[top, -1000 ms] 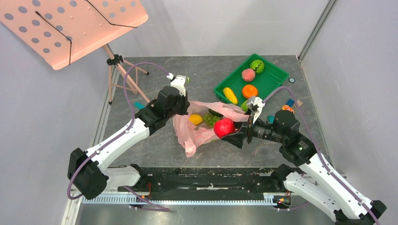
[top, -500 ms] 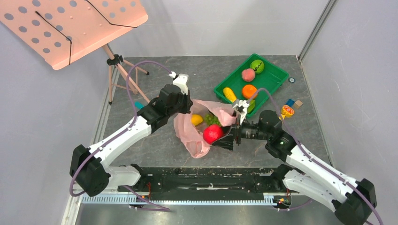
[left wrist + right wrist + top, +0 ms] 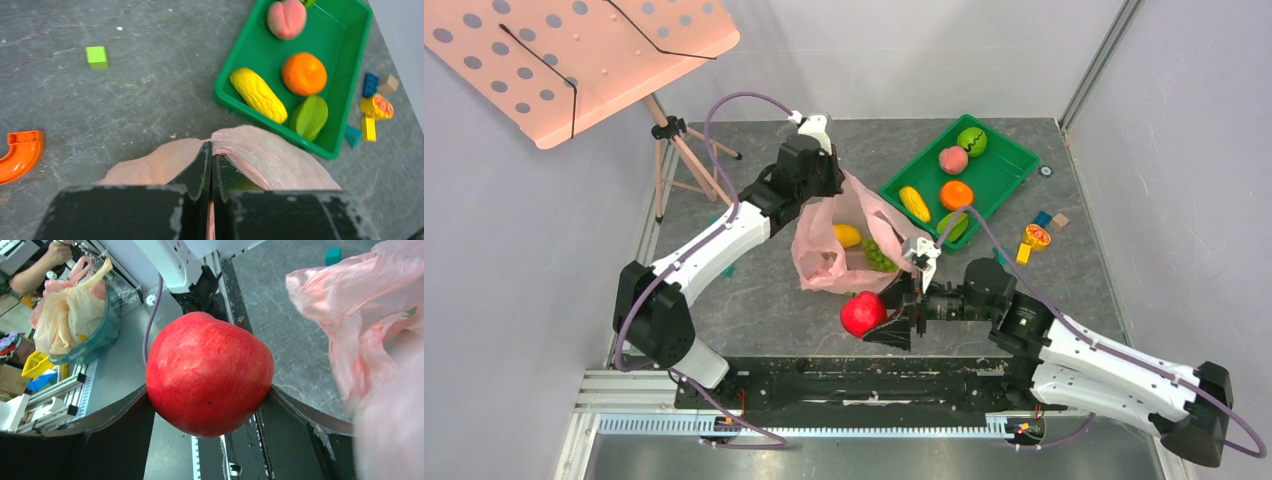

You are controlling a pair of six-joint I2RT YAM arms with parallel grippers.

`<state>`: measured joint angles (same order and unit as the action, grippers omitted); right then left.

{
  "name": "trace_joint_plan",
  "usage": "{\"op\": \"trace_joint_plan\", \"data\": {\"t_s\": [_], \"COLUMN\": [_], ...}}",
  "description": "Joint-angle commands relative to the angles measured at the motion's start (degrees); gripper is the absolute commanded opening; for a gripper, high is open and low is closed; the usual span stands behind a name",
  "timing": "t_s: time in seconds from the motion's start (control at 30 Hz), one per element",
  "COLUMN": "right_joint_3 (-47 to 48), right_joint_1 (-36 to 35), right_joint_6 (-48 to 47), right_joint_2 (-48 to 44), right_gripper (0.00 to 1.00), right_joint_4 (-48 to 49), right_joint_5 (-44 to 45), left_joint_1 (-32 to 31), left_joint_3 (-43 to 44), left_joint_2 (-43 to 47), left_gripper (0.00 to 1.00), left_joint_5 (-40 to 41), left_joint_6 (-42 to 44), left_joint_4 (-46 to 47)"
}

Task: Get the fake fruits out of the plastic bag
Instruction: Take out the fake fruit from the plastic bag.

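The right gripper (image 3: 871, 318) is clamped on the red apple (image 3: 860, 313), just outside the plastic bag (image 3: 824, 255), on its near side. The left gripper (image 3: 211, 152) pinches the bag's far edge, jaws together. It seems best to lower the apple well apart from the bag before opening, so it cannot roll against it.

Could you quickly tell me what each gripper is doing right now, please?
Left gripper: closed, pinching the plastic bag.
Right gripper: closed on the red apple, holding it.
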<state>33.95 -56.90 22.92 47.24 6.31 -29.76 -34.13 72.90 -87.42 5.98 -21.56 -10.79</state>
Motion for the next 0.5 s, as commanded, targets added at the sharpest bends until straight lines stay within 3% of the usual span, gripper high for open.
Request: {"op": "trace_joint_plan", "data": {"t_s": [0.0, 0.33, 0.47], "right_joint_3": [2.82, 7.85, 11.74], "right_joint_1": [-0.31, -0.31, -0.23], "right_joint_6": [0.24, -3.83, -4.47], "right_joint_2": [-5.70, -10.66, -9.95], "right_gripper": [0.68, 0.69, 0.71], "right_joint_4": [-1.41, -13.58, -19.71], "right_joint_5": [3.27, 13.38, 26.40], "left_joint_1": [4.75, 8.78, 8.73], "left_joint_3": [4.12, -0.37, -3.33], "left_joint_2": [-2.69, 3.10, 7.43], "left_gripper": [0.02, 0.02, 0.02], "left_joint_5": [2.84, 6.03, 5.91], "left_joint_6": [-3.96, -2.82, -2.56], "left_joint_4": [0.34, -1.97, -3.76]}}
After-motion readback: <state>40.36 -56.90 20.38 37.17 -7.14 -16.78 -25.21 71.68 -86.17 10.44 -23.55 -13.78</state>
